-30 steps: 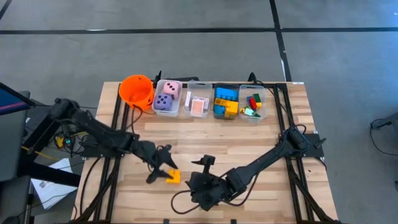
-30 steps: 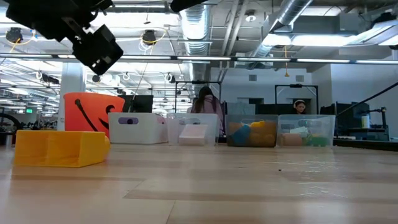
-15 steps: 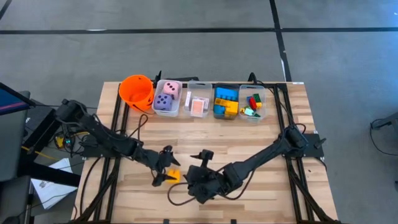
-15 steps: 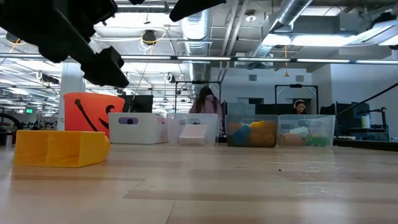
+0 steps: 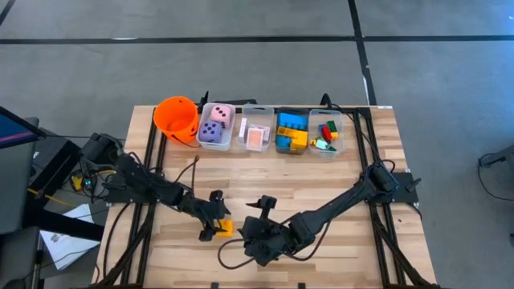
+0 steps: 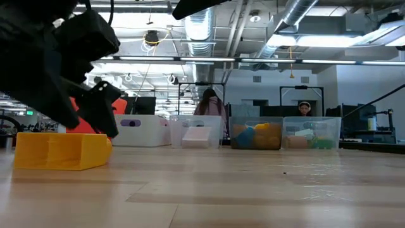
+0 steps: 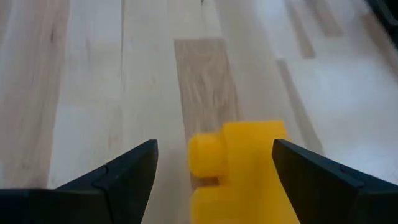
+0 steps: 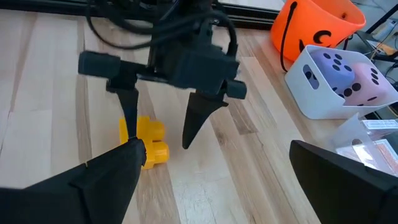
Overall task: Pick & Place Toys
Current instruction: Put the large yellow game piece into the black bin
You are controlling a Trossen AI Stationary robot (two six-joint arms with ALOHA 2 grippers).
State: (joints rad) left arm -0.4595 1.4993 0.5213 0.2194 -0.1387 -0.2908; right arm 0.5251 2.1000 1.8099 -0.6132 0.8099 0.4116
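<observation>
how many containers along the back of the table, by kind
orange bucket: 1
white bin (two dice): 1
clear bins: 3
total: 5

Yellow brick (image 5: 224,228) on pale wood table (image 5: 353,172). Orange bucket (image 5: 176,117) at eleven o'clock; beside it, purple die (image 5: 211,132) and pink die (image 5: 222,115), both black-dotted.

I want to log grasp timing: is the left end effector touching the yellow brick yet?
Apart. The left wrist view shows bare table between the yellow brick and one open finger of the left end effector, which straddles it.
</observation>
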